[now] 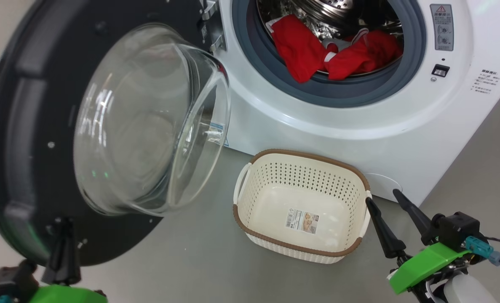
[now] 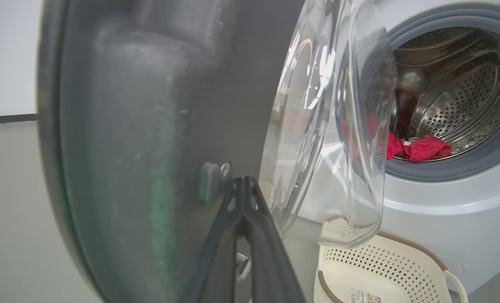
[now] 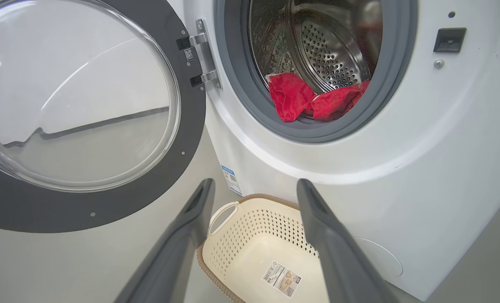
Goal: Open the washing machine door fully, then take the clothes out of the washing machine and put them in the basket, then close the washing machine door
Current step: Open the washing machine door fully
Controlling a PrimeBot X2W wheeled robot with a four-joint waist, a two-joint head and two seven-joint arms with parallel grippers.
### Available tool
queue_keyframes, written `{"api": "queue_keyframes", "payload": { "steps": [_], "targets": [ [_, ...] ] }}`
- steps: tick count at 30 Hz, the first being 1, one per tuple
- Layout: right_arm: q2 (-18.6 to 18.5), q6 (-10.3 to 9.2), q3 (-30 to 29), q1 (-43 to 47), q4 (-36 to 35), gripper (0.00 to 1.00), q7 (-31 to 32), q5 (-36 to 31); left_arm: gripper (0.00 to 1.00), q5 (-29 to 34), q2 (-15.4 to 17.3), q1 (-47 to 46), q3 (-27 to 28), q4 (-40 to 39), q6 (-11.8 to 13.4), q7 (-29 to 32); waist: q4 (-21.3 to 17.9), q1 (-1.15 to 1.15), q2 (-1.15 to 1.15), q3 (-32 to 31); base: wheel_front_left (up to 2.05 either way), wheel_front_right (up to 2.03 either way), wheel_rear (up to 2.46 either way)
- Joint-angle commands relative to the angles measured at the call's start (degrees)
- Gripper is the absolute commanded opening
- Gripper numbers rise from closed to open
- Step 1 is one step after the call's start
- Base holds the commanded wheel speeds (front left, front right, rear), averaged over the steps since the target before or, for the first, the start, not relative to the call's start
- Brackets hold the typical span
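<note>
The washing machine door (image 1: pixel 35 139) stands swung open to the left, its clear glass bowl (image 1: pixel 148 122) bulging toward me. My left gripper (image 1: pixel 64 229) is shut, its tips against the door's black inner rim (image 2: pixel 148 147) low down; the left wrist view shows the joined fingertips (image 2: pixel 243 185) touching it. Red clothes (image 1: pixel 334 52) lie in the steel drum of the washing machine (image 1: pixel 401 126), spilling over the grey gasket. The cream basket (image 1: pixel 250 202) stands on the floor in front, with only a label inside. My right gripper (image 1: pixel 386 200) hangs open just right of the basket, holding nothing.
Grey floor (image 1: pixel 191 252) spreads around the basket and under the door. The door hinge (image 3: pixel 201 59) sits at the left of the drum opening. A latch slot (image 1: pixel 440 70) and warning label (image 1: pixel 441 27) are on the machine's right front.
</note>
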Motion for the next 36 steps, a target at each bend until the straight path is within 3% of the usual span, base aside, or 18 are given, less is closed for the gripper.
{"api": "queue_keyframes", "payload": {
  "steps": [1, 19, 36],
  "targets": [
    [-0.7, 0.09, 1.3, -1.8, -1.4, 1.0, -0.7, -0.7, 0.0, -0.7, 2.5, -3.7, 3.7, 0.5, 0.1, -0.9, 0.0, 0.0, 0.0, 0.6, 0.0, 0.0, 0.0],
    [-1.8, 0.09, 2.1, -4.5, -0.7, 1.0, -0.7, -0.6, 0.0, -0.3, 7.6, -19.8, 13.8, 21.7, -3.1, -2.2, -2.0, 0.0, 0.0, 4.2, 0.0, 0.0, 0.0],
    [-2.6, 0.09, 4.0, -7.3, -0.2, 1.0, -0.7, -0.5, 0.0, 6.0, 12.5, -30.5, 24.2, 36.5, -5.9, -2.2, -5.7, 0.0, 0.0, 7.1, 0.0, 0.0, 0.0]
  ]
}}
